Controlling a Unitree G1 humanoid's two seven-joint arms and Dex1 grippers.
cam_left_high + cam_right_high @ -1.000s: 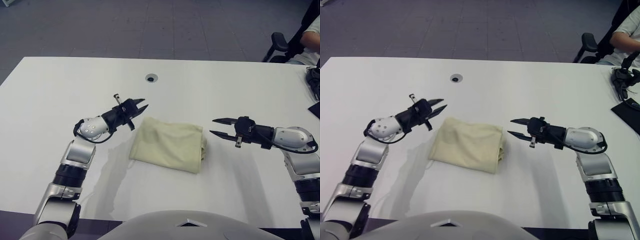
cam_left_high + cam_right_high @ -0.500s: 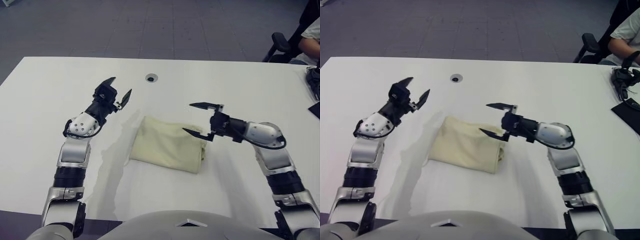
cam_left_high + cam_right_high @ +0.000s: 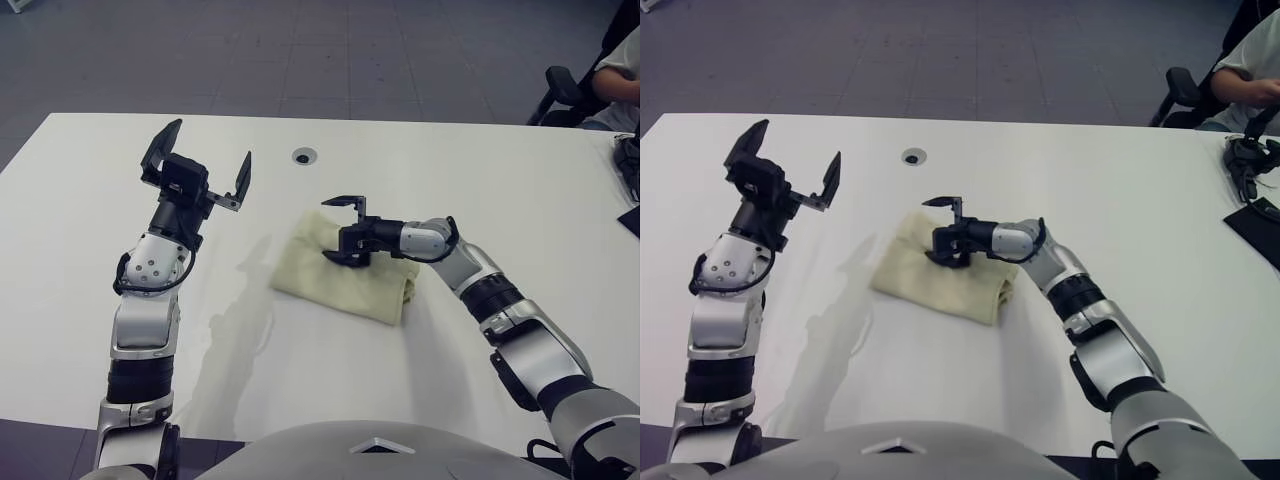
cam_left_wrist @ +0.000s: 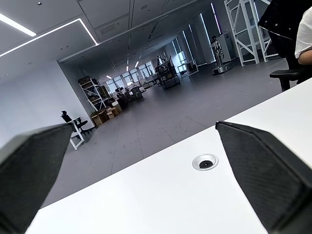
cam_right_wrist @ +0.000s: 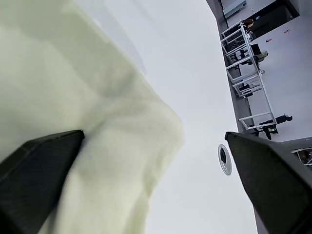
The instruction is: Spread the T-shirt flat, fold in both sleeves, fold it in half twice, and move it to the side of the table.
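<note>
Roughly mid-tabletop lies the folded pale-yellow T-shirt, nearer the front edge than the cable hole. Right claw is low over its far left corner, fingers apart. Left claw is high above the tabletop's left side, fingers wide apart.

You've a T-shirt in pale cream-yellow, plain, no print. Right gripper over it: black fingers. Left gripper: black too, on a silver-grey arm. Table: plain white. Just beyond the right gripper, a grommet: grey ring, dark centre. Floor: dark grey tiles.
</note>
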